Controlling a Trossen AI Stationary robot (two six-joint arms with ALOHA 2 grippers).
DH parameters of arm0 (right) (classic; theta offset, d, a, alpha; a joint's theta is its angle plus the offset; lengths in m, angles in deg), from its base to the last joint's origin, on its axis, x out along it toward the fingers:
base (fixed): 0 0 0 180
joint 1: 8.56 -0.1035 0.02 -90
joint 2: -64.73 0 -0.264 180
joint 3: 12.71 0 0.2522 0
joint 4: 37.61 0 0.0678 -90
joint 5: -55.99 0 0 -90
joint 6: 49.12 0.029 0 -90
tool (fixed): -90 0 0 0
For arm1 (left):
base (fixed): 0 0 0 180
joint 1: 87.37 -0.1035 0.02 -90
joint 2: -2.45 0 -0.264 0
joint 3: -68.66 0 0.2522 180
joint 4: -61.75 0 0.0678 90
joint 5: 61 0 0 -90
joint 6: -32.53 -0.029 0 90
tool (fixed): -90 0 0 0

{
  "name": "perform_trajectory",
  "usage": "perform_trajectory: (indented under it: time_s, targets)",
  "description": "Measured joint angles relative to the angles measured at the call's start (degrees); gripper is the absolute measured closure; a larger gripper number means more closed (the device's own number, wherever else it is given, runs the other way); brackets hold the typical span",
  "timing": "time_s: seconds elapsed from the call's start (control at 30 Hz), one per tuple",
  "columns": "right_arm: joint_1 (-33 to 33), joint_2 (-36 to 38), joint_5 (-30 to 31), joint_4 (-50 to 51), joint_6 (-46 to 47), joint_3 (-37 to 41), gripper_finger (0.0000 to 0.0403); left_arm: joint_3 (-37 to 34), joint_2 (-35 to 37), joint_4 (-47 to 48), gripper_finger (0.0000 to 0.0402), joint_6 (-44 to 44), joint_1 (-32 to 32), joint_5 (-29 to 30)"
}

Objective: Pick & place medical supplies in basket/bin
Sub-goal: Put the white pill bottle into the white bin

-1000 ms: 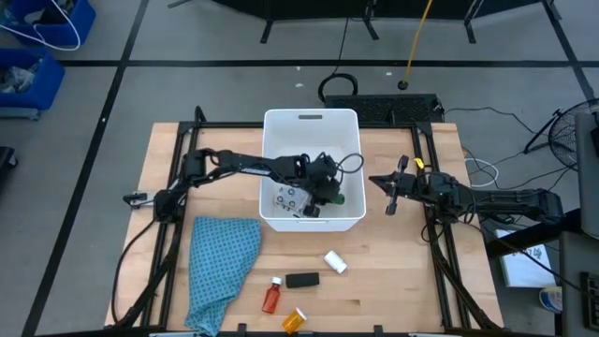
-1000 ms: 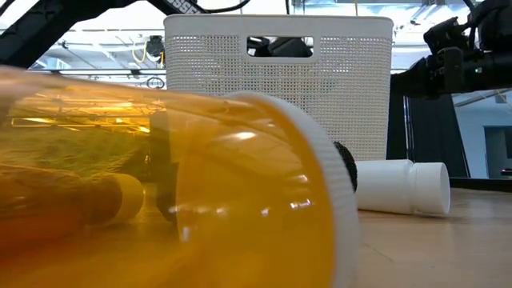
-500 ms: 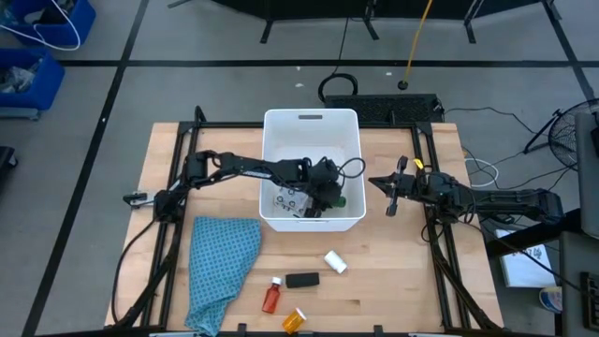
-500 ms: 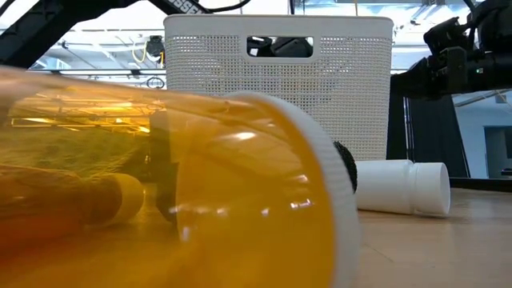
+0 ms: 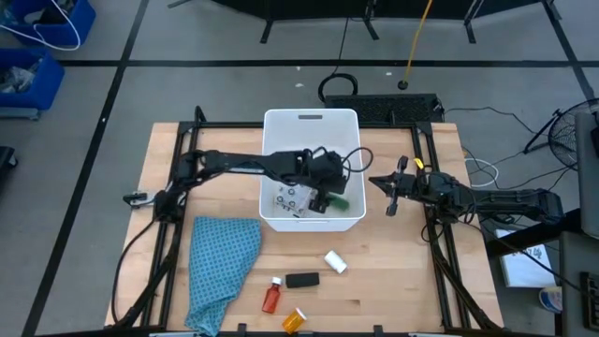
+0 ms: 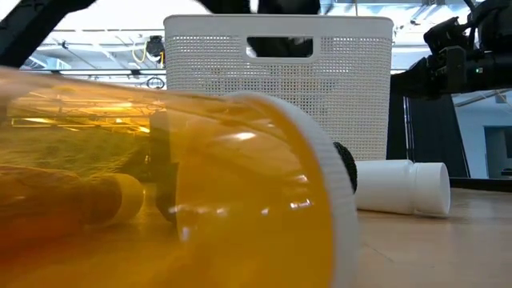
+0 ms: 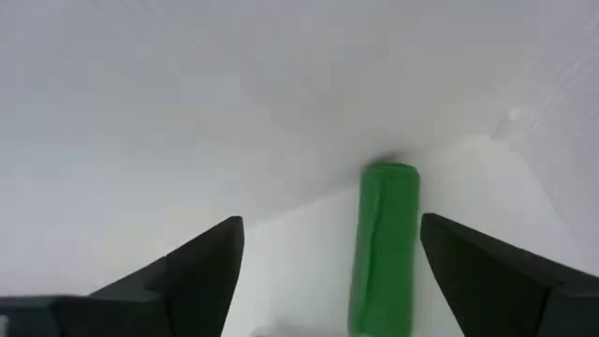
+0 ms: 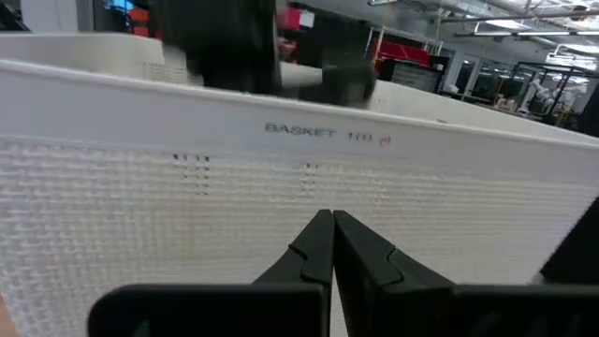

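Observation:
The white basket point(image 5: 311, 116) stands mid-table. My left gripper point(image 5: 326, 192) reaches into it from the left and is open. Its fingers point(image 7: 201, 267) stand on either side of the green block point(image 7: 384, 245) without touching it. The block lies on the basket floor against the right wall point(image 5: 341, 200), beside the white dotted packet point(image 5: 288, 199). My right gripper point(image 5: 374, 181) waits shut just right of the basket, pointing at its wall point(image 8: 281, 187). On the table near the front lie the white cylinder point(image 5: 335, 262), black block point(image 5: 301, 280), red bottle point(image 5: 271, 296) and orange bottle point(image 5: 294, 320).
A teal patterned cloth point(image 5: 221, 267) lies at the front left of the table. The orange bottle point(image 6: 160, 176) fills most of the low view, with the white cylinder point(image 6: 400, 188) behind it. Bare wood shows at the front right.
My left gripper has risen a little inside the basket and drawn slightly toward the far edge. The green block has stayed on the basket floor and now shows clear of the fingers.

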Motion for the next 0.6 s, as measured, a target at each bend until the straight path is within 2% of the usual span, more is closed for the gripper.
perform_trajectory:
  time_s: [0.17,0.3,0.47,0.6]
  targets:
    - [-0.02,0.07,-0.13,0.08,0.59,0.00,0.0403,8.66,5.65,15.77,0.0084,3.95,2.50,3.50]
    - [-0.01,0.07,-1.03,0.18,0.81,0.00,0.0403,8.40,13.13,26.23,0.0139,7.57,4.97,5.02]
    - [-0.02,0.07,-3.22,0.04,2.10,0.00,0.0403,0.06,24.79,30.02,0.0238,13.08,5.43,8.51]
    - [-0.02,0.07,-4.93,-1.20,3.07,-0.01,0.0403,-13.16,36.30,21.08,0.0330,15.05,4.64,7.46]
